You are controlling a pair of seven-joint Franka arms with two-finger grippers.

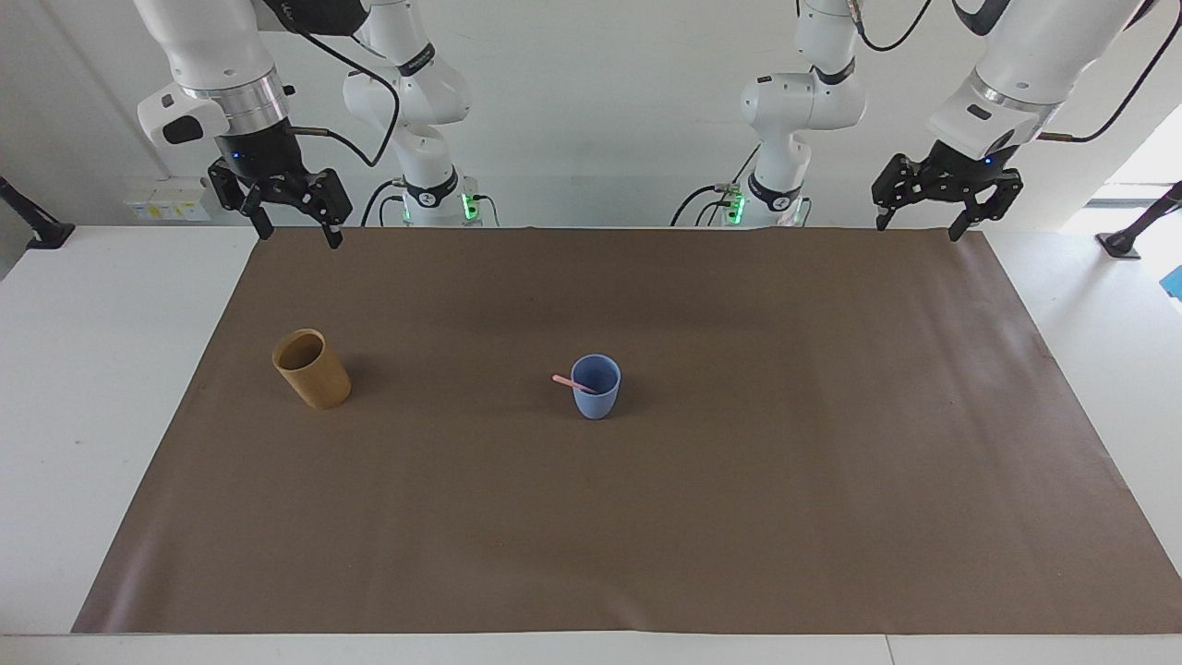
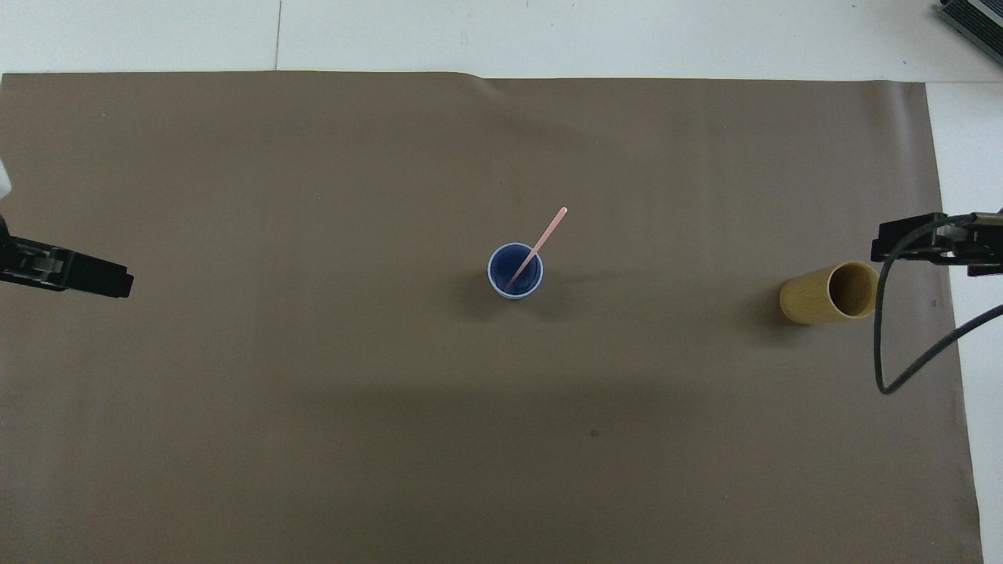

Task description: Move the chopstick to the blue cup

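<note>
Overhead view shows one thin, straight, pale pink chopstick (image 2: 537,247) leaning in the blue cup (image 2: 515,271) mid-mat (image 2: 313,392), its top end jutting over the rim away from the robots. Both grippers are spread and empty: the right gripper (image 1: 294,228) hangs near the middle of the mat's right edge, the left gripper (image 1: 924,222) waits near the middle of the mat's left edge.

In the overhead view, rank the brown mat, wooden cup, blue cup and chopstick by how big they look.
1. Brown mat, by far.
2. Wooden cup.
3. Blue cup, smaller across.
4. Chopstick: longer than the blue cup is wide, but thinnest, so least area.
</note>
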